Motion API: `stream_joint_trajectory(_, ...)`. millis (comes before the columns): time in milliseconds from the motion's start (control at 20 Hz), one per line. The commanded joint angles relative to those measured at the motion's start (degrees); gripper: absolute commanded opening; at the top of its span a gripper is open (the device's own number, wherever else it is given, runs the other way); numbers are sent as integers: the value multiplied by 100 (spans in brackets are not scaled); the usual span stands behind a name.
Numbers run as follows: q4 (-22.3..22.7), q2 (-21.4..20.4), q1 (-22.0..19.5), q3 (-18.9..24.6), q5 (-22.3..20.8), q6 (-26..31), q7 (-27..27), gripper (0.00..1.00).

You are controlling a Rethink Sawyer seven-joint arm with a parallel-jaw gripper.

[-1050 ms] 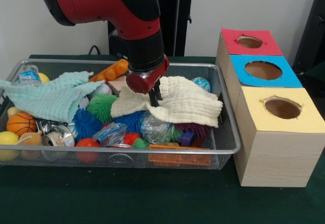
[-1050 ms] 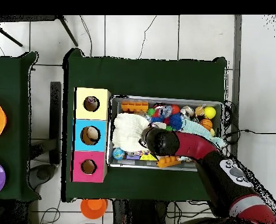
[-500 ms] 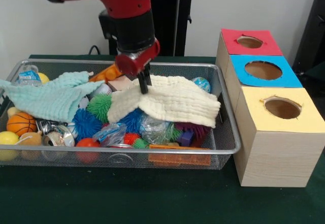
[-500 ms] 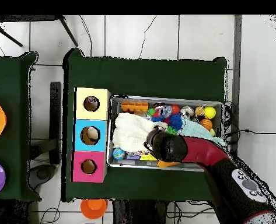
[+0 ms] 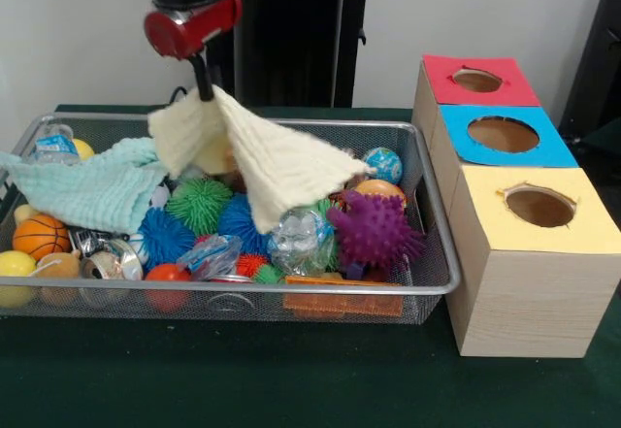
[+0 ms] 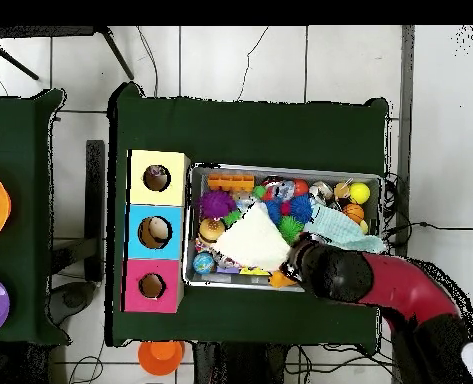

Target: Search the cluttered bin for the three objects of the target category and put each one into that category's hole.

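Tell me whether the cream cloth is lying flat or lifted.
Lifted: the gripper pinches one corner of the cream cloth, which drapes down onto the toys in the bin.

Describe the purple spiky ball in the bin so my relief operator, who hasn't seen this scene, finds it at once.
Start at the wire mesh bin in the front view and go to the end nearest the yellow-topped box. The purple spiky ball sits there near the front wall, just beyond the hanging tip of the cream cloth the hand holds. It's the only purple spiky ball showing; the others are green, blue or red.
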Motion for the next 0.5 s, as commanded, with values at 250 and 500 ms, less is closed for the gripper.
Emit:
stream_joint_trajectory(250, 145, -528, -344, 591, -318, 1231, -727, 0)
stream_joint_trajectory(500, 9, -532, -363, 645, -464, 1368, -760, 0)
